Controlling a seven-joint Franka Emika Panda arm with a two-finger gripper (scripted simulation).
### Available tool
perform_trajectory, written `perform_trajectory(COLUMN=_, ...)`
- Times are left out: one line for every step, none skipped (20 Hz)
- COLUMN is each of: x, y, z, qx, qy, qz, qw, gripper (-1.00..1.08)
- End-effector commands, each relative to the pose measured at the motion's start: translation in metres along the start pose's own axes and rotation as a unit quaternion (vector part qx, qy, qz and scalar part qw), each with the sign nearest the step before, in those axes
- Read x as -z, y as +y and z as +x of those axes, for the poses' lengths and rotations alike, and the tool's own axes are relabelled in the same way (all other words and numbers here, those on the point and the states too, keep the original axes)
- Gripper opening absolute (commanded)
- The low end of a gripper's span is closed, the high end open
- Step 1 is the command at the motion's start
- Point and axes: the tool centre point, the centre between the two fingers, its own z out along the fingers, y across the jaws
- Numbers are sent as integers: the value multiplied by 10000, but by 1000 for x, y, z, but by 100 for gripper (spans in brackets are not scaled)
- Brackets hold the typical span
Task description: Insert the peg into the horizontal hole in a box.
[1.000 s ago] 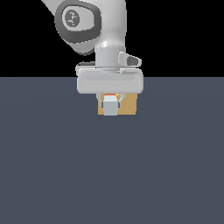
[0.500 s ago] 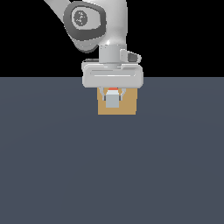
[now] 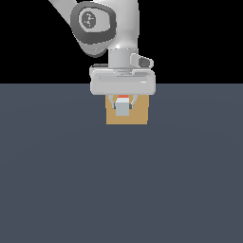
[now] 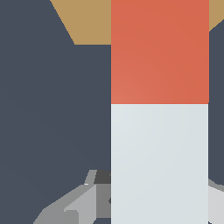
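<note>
In the exterior view the tan box point(image 3: 140, 115) rests on the dark floor, and my gripper point(image 3: 123, 107) hangs right in front of its face. The jaws are shut on the peg point(image 3: 122, 109), which shows end-on as a small pale square with a sliver of orange-red above it. The wrist view shows the peg point(image 4: 159, 162) lengthwise, pale near the grey fingers point(image 4: 83, 203), with its orange-red end pointing at the box point(image 4: 87, 22). The hole is hidden behind the peg and gripper.
The flat dark grey-blue floor point(image 3: 121, 190) spreads around the box. The arm's wide white hand point(image 3: 123, 81) covers the box's top edge in the exterior view.
My gripper has risen with the peg and shifted slightly toward the exterior view's right, so the pale end now sits higher on the box's face. The box has not moved.
</note>
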Motion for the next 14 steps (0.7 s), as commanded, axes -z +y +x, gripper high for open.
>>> perform_trajectory(x=4, y=3, z=1, qx=5, qy=12, qz=-39, qw=10000, gripper=-100)
perform_trajectory(x=4, y=3, z=1, qx=5, qy=12, qz=-39, qw=10000, gripper=-100)
perform_trajectory(x=4, y=3, z=1, qx=5, qy=12, qz=-39, qw=10000, gripper=-100)
perform_trajectory(x=4, y=3, z=1, qx=5, qy=12, qz=-39, qw=10000, gripper=-100)
perform_trajectory(x=2, y=2, z=0, qx=4, qy=7, qz=-20, qw=10000, gripper=-100)
perform_trajectory(x=2, y=2, z=1, qx=4, qy=7, qz=-20, qw=10000, gripper=-100)
perform_trajectory(x=2, y=2, z=2, qx=4, qy=7, qz=-20, qw=10000, gripper=-100)
perform_trajectory(x=2, y=1, z=4, qx=4, qy=7, qz=-20, qw=10000, gripper=-100)
perform_trajectory(x=2, y=1, z=7, qx=4, qy=7, qz=-20, qw=10000, gripper=-100)
perform_trajectory(x=2, y=1, z=11, qx=4, qy=7, qz=-20, qw=10000, gripper=-100)
perform_trajectory(x=3, y=1, z=16, qx=4, qy=9, qz=-23, qw=10000, gripper=-100)
perform_trajectory(x=3, y=1, z=22, qx=4, qy=9, qz=-23, qw=10000, gripper=-100)
perform_trajectory(x=3, y=1, z=28, qx=4, qy=9, qz=-23, qw=10000, gripper=-100)
perform_trajectory(x=3, y=1, z=35, qx=4, qy=10, qz=-25, qw=10000, gripper=-100)
